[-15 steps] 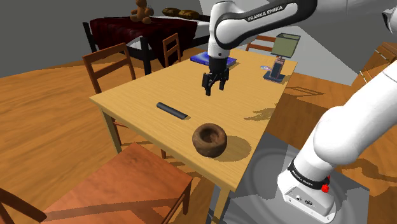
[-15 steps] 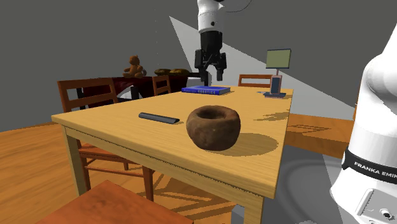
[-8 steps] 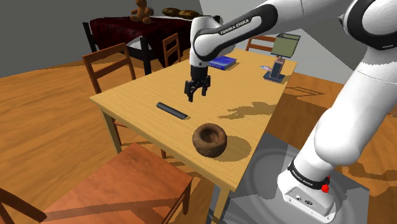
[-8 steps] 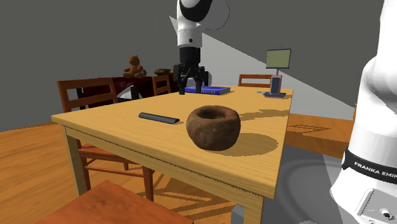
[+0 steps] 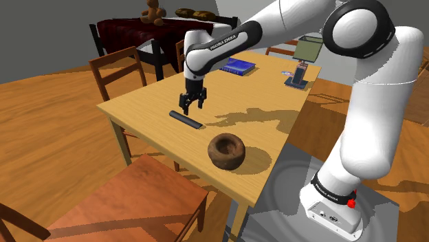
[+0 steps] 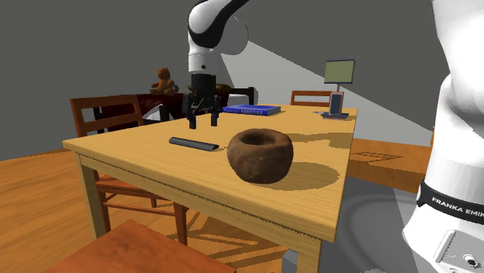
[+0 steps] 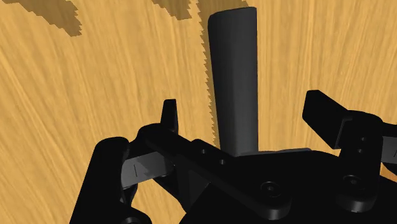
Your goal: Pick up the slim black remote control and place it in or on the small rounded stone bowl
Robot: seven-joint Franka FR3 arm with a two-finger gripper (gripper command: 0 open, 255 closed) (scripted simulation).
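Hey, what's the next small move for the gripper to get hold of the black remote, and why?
Probably lower straight down. The gripper hangs open above the remote, which lies flat on the table. In the wrist view the remote runs between the two fingers, and neither finger touches it. Dropping until the fingers flank its sides would likely set up the close.

Looked down onto a wood-grain table (image 7: 95, 108). Caught the gripper (image 7: 242, 105) with black fingers (image 7: 168, 114) spread well apart. Found a dark remote (image 7: 232, 70) lying flat on the table in the gap between them, roughly centred, touched by neither finger. Ran lengthwise away from the hand, near end hidden behind the gripper body. Noted a thin jagged shadow along one long edge of the remote, plus ragged shadow patches (image 7: 48, 13) on the table beyond its far end.
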